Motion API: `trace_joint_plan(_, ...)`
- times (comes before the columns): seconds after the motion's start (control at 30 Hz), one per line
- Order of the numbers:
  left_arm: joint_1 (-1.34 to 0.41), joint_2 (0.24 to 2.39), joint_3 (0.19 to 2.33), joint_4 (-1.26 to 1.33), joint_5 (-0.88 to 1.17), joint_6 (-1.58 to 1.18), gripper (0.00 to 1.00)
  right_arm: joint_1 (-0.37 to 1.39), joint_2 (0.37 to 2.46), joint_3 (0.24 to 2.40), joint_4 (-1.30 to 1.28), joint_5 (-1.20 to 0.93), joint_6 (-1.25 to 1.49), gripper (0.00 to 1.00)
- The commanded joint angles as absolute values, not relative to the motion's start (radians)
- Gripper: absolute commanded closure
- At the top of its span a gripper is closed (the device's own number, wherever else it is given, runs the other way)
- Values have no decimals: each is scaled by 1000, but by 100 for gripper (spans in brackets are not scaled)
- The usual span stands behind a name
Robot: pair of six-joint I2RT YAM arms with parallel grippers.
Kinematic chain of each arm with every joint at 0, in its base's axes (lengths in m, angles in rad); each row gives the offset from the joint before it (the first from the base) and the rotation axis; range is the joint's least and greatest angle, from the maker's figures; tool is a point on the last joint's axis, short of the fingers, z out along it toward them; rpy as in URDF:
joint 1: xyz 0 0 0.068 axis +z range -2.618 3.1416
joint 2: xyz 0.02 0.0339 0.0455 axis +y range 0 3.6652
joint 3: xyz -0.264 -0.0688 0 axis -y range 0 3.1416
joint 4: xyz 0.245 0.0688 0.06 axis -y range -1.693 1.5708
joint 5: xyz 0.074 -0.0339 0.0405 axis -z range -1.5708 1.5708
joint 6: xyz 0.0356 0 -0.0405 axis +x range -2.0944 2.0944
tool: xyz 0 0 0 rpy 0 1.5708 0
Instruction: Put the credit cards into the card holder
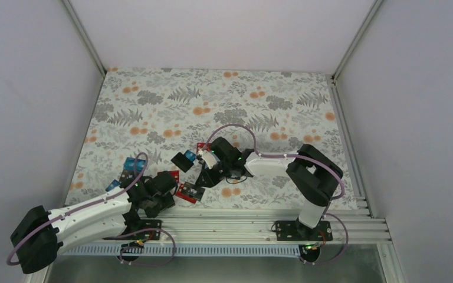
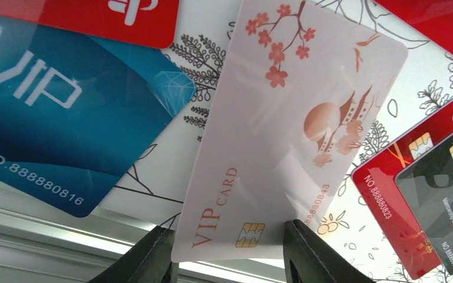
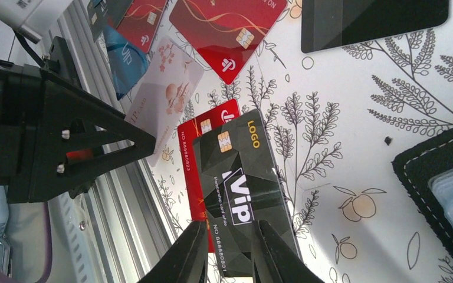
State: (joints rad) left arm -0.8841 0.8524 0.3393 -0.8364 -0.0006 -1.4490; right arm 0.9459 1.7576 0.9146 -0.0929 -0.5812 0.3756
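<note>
My left gripper [image 2: 227,227] is open, its fingers straddling the near end of a white VIP card [image 2: 289,135] with red blossoms that lies flat on the cloth. My right gripper [image 3: 230,224] is open a little, just above the near end of a black VIP card [image 3: 242,188], which lies on a red card [image 3: 206,132]. The card holder [image 3: 442,188] lies open at the right edge of the right wrist view, black with white stitching and grey-blue inside. Beside the white card lie a blue VIP card [image 2: 65,112], red cards [image 2: 112,15] and the black card [image 2: 448,200].
The metal rail [image 1: 242,227] runs along the table's near edge, close behind both grippers. The left gripper [image 3: 65,141] fills the left of the right wrist view. More cards lie beyond: a red one [image 3: 227,29] and a flat black one [image 3: 371,17].
</note>
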Motion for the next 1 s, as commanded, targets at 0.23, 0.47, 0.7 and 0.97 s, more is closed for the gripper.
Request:
trace_joint_plan(0.23,-882,868,417,-847,-105,-1378,64,946,1783,910,-65,-598,380,79)
trace_joint_plan(0.47,-882,869,445,-848,-119,-1360,75,945,1789,905,-63,-601,381,80)
trace_joint_plan(0.7,-882,882,484,-851,-144,-1335,84,946,1792,900,-61,-603,378,81)
trace_joint_plan(0.97,-882,934,522,-811,-179,-1280,96,944,1786,892,-65,-596,377,81)
